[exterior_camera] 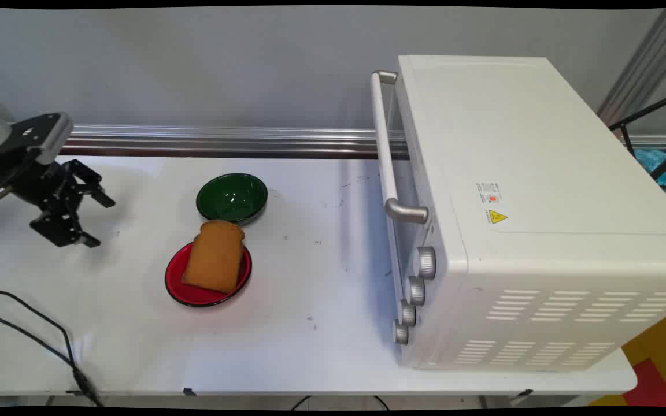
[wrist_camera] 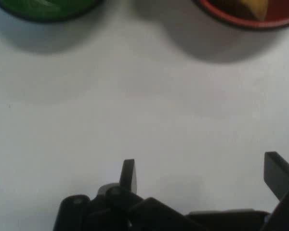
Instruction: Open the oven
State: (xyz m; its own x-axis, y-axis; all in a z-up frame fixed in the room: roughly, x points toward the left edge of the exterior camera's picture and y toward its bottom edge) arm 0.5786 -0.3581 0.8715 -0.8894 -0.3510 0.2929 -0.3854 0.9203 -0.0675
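My tool (exterior_camera: 102, 222) hung near the counter's (exterior_camera: 310, 323) left edge, fingers (wrist_camera: 128, 174) spread apart and holding nothing. The main view showed a bread slice (exterior_camera: 214, 256) on a red plate (exterior_camera: 182, 286) mid-counter, a green bowl (exterior_camera: 232, 197) just behind it, and a white toaster oven (exterior_camera: 529, 208) filling the right end. My hand view caught only both dishes' rims above bare counter.
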